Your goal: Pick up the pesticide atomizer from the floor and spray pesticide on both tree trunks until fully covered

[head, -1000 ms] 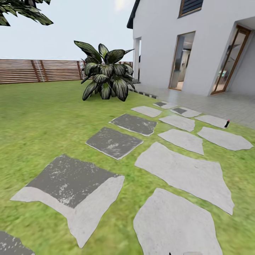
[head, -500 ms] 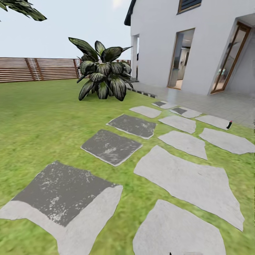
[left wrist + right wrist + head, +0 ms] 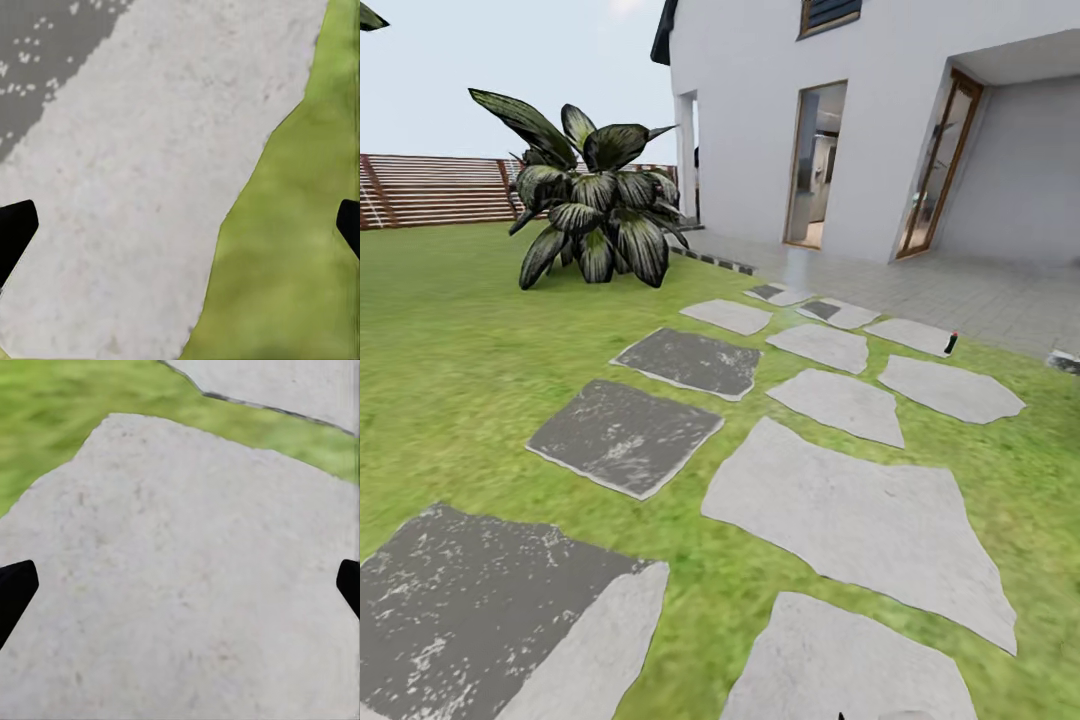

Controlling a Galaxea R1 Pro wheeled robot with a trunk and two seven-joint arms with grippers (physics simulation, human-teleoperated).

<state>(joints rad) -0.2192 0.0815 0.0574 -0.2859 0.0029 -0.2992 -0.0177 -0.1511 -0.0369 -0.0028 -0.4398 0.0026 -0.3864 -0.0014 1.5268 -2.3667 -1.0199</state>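
Green lawn [image 3: 450, 360] fills most of the head view, with a path of flat stepping stones [image 3: 860, 515] running from the near edge toward the far right. Stones on the left side of the path are dark grey, the ones on the right pale. Pretty standard garden.

Far left there's a brown slatted fence [image 3: 430, 190] along the back of the grass. In front of it sits a big bush [image 3: 595, 205] with broad dark, striped leaves, well apart from the path. Far right is a white house [image 3: 760, 110] with two tall glass doors [image 3: 935, 165] and a paved patio [image 3: 920, 285] running along its wall.

The atomizer [image 3: 951, 343] looks to be the tiny dark thing with a red tip, standing upright far right on the path, at the edge of one pale stone just short of the patio. It's too small to make out more than that.

Left wrist view: the left claw [image 3: 180, 232] is spread wide, its two black fingertips [image 3: 15, 229] poking in at opposite edges with nothing between them. Under it is a pale stone with a dark grey patch, next to grass.

Right wrist view: same deal, the right claw [image 3: 180, 592] is spread wide and holding nothing, fingertips [image 3: 15, 589] at the edges. It hangs over a pale stone, with a strip of grass and another stone beyond it.
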